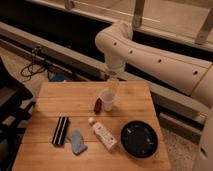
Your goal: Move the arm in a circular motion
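Note:
The arm [150, 55] is large, glossy and white, with thick rounded segments and small dark dots. It comes in from the right, bends at an elbow high above the table's far edge and points down. Its gripper [112, 86] is a slim pale-yellow tip that hangs well above a white cup [107, 99] near the middle of the wooden table [55, 102]. Nothing shows in the gripper.
On the table: a small dark red bottle [98, 105] beside the cup, a white tube [103, 135], a black round plate [139, 139], a black striped bar [61, 131] and a blue-grey sponge [76, 142]. Cables [31, 67] lie on the floor at left.

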Robot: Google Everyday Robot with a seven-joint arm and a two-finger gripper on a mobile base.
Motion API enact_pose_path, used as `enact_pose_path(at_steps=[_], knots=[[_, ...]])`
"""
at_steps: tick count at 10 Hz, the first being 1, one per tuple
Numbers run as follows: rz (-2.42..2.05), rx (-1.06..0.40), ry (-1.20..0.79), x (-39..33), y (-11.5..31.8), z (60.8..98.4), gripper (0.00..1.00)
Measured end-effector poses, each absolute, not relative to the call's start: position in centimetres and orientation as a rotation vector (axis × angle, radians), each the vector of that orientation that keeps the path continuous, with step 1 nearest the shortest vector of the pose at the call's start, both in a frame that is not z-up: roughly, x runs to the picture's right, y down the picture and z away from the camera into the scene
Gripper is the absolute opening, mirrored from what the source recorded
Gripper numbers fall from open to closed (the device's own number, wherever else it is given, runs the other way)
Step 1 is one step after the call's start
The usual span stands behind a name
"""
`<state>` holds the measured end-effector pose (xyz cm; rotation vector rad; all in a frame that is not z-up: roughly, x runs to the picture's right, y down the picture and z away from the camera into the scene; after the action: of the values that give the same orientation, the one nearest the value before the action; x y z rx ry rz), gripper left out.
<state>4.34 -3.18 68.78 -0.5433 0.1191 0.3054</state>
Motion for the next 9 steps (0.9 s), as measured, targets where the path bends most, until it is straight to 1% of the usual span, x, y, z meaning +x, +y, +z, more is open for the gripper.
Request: enact_pose_path(at_steps=[2,4,6,9], knots=[[0.328,-0.534,0.105,2.3,-4.8,71.5,0.73],[0.36,-0.518,0.141,2.8,-5.5,72.9,0.73],[0.398,-0.517,0.188,4.8,-5.5,73.8,0.73],[0.499,-0.517,0.278,11.8,-5.1,74.6,0.73]])
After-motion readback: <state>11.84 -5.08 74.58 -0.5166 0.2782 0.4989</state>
